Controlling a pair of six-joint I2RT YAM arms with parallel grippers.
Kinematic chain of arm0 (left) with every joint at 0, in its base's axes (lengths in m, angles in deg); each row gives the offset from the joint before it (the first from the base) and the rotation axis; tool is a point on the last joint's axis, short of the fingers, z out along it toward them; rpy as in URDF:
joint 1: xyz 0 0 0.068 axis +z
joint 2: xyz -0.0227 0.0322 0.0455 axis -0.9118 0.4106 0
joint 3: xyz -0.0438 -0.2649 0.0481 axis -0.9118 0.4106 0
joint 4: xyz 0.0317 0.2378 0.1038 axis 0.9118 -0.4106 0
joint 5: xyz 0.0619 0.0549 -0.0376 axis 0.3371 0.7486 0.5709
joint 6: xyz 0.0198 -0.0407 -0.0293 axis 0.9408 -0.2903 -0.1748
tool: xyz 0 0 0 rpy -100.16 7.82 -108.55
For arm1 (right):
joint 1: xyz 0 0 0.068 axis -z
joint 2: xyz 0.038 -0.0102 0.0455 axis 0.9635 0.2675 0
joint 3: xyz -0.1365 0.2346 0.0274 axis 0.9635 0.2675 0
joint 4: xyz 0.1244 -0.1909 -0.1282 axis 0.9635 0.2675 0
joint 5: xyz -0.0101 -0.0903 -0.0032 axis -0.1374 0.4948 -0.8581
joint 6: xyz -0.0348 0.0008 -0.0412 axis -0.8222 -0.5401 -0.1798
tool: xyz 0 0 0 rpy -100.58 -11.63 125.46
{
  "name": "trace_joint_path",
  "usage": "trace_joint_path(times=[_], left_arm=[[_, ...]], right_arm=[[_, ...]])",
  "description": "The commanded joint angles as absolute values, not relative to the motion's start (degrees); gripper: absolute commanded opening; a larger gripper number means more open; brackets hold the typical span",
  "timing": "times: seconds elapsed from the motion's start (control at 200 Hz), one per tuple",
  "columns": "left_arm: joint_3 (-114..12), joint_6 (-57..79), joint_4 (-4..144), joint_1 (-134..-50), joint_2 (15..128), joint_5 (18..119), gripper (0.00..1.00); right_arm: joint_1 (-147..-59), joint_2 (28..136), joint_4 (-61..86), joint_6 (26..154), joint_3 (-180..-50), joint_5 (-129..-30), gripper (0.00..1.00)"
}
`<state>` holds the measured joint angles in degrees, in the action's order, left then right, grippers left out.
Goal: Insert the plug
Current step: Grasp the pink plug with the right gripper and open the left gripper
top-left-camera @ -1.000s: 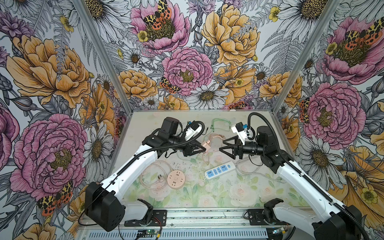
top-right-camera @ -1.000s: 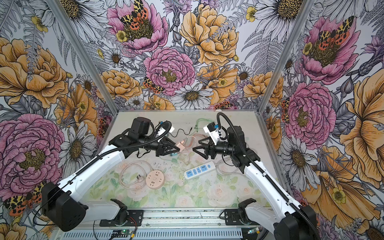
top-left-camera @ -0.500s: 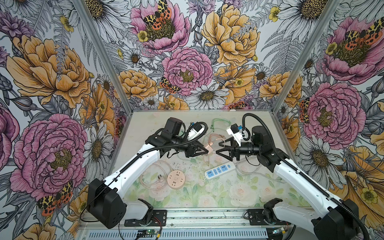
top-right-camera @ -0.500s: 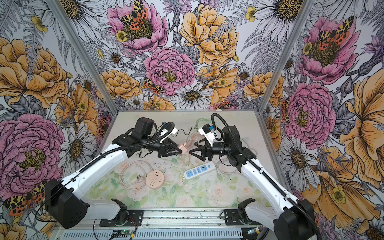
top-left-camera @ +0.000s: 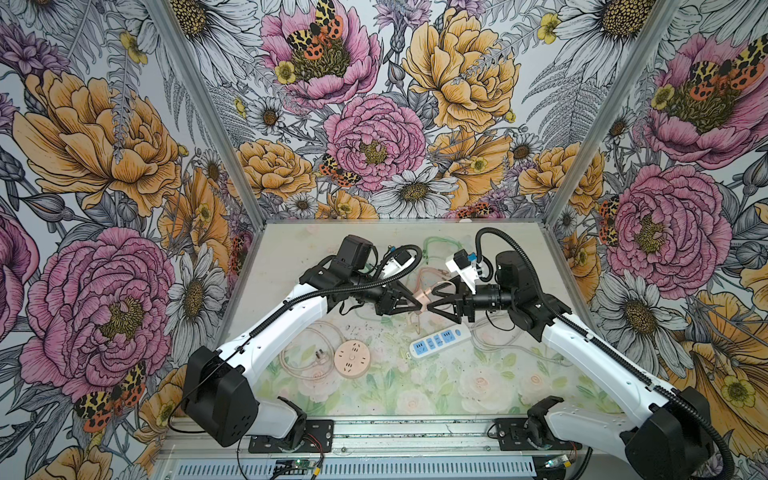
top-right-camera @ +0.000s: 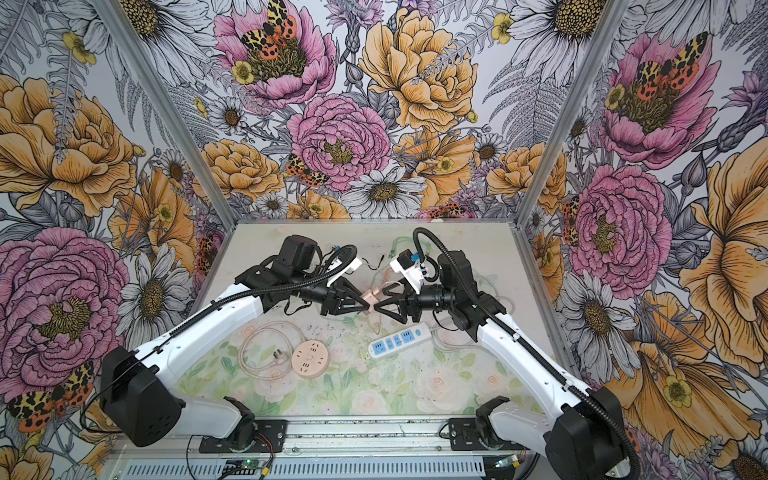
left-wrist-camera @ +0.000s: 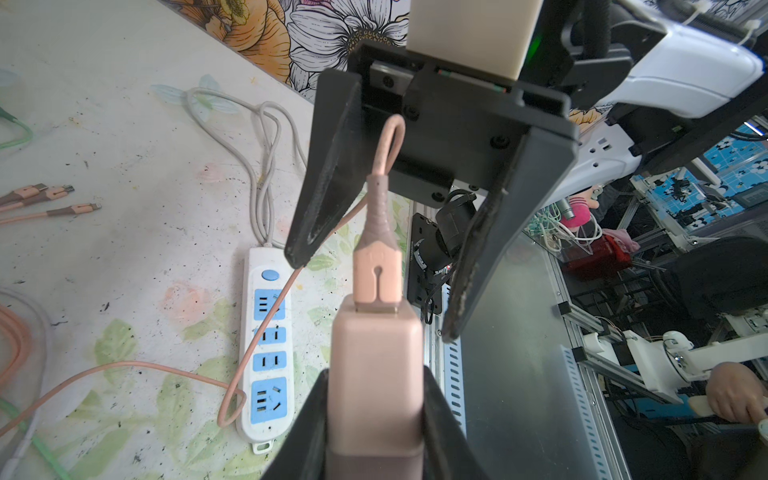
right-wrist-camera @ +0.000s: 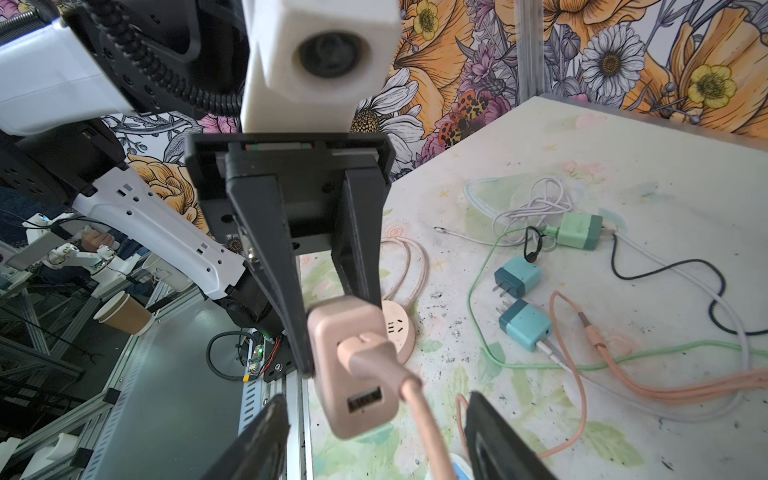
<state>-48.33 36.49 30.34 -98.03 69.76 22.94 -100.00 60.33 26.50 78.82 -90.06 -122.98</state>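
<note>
Strewn over the counter (top-left-camera: 374, 399) are a power strip (top-left-camera: 436, 341) and teal adapters (right-wrist-camera: 524, 324) — above them, the pink adapter (left-wrist-camera: 376, 374) is pinched by the left hand (top-left-camera: 417, 306), its USB plug (left-wrist-camera: 377, 276) straddled by the spread right hand (top-left-camera: 435, 298).

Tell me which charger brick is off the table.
The pink charger, clamped in the jaws of the left gripper; the two teal chargers and the green charger lie on the table.

Floral walls (top-left-camera: 374, 137), pale flowered tabletop (top-left-camera: 457, 386)
</note>
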Motion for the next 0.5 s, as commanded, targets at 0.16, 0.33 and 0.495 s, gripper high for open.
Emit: trace_joint_path(times=[0.16, 0.33, 0.495], left_arm=[[-50.48, 38.88, 30.84, -98.88, 69.73, 19.28, 0.14], [-50.07, 39.13, 30.79, -99.42, 69.68, 18.74, 0.13], [-49.65, 39.25, 30.84, -99.68, 69.56, 17.83, 0.13]], right_arm=[[-101.01, 61.71, 25.90, 76.96, -92.19, -124.26, 0.62], [-101.51, 61.49, 25.79, 76.40, -92.10, -124.17, 0.57], [-101.65, 60.84, 25.75, 76.34, -91.82, -124.69, 0.53]])
